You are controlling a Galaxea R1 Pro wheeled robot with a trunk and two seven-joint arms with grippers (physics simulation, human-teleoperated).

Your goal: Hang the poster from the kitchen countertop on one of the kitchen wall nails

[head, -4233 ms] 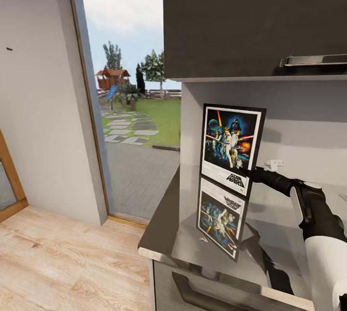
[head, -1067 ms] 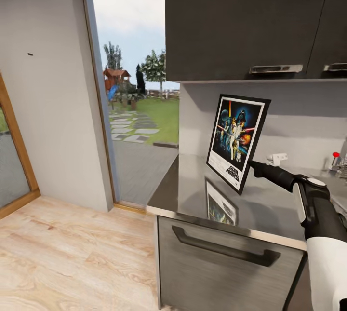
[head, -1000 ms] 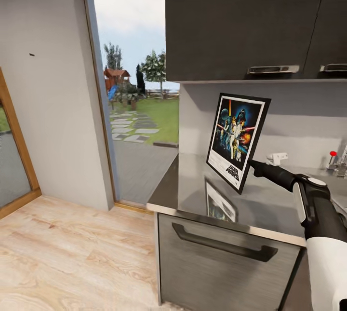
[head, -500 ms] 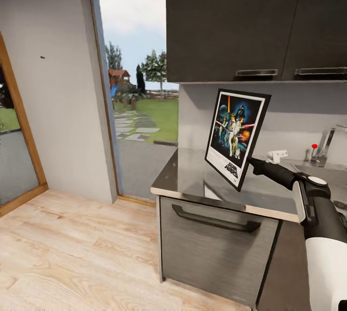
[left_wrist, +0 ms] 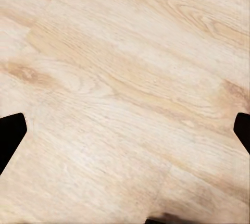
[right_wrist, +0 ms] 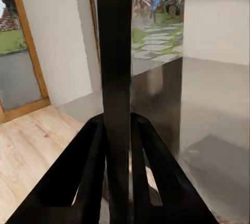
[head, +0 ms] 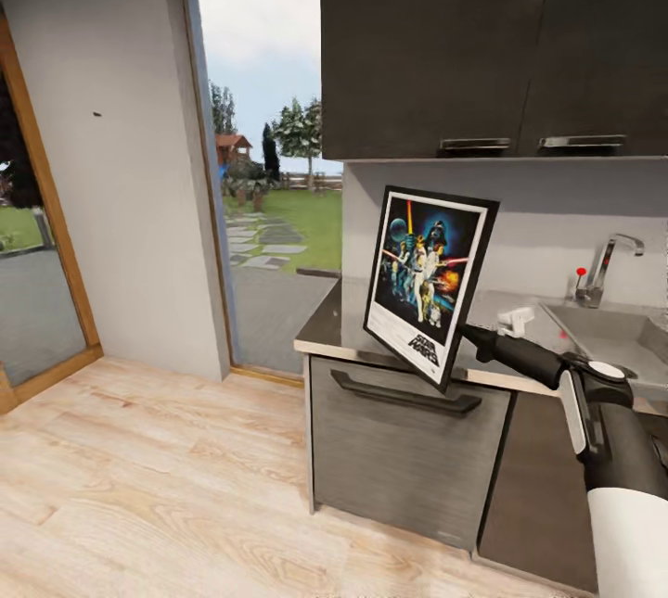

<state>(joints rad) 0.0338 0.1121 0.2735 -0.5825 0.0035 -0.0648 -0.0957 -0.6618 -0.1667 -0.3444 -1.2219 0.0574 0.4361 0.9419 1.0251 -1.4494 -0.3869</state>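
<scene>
The poster [head: 427, 281], a black-framed Star Wars print, hangs upright and slightly tilted in the air in front of the kitchen countertop [head: 323, 331]. My right gripper [head: 467, 335] is shut on its lower right edge. In the right wrist view the frame [right_wrist: 114, 67] runs edge-on between the two black fingers [right_wrist: 88, 166], with the right gripper [right_wrist: 119, 122] clamped on it. One wall nail [head: 96, 113] is a dark dot on the off-white wall left of the glass door. My left gripper [left_wrist: 125, 130] is open over the wooden floor.
Dark upper cabinets [head: 464, 42] hang over the counter. A sink [head: 617, 334] with a faucet [head: 608, 260] and a small white object [head: 515, 318] sit on the slab. A steel drawer front with a dark handle [head: 404, 394] faces me. A glass door [head: 274, 171] opens onto a garden.
The whole view has pulled back from the counter and turned, so more floor, wall and sink show. The poster, still held, now hangs before the counter's front edge; its reflection is gone.
</scene>
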